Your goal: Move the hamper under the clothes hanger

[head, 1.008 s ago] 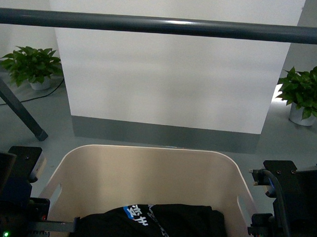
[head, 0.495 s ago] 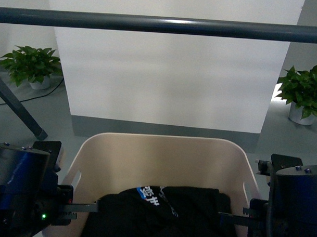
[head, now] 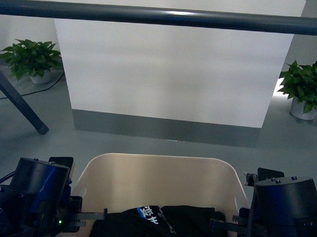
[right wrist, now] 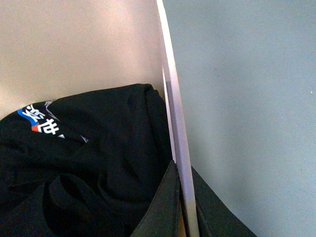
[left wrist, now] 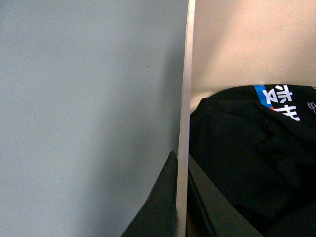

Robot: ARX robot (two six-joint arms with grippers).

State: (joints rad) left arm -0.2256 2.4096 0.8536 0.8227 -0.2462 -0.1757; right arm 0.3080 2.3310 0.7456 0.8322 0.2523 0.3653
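Grey floor [head: 147,144] runs to a white wall [head: 165,72], with a potted plant [head: 33,59] at either side. The hanger [head: 162,15] has its bar across the top of the front view and one leg slanting down at the left. The hamper [head: 156,175] stands on the floor low in that view, between the two arms. Whether it is right beneath the bar cannot be told from here. A black garment [head: 160,225] lies in it.

The left fingers [left wrist: 158,207] straddle the hamper's left wall, one inside and one outside, closed tight onto it. The right fingers [right wrist: 160,207] grip the right wall the same way.

The hamper looks like thin, stiff plastic, light even with the soft cloth inside, and it should slide easily on the smooth floor. Its thin walls may bow or slip from a pinch, so a hold on both short sides at matching height, moved evenly, seems best.
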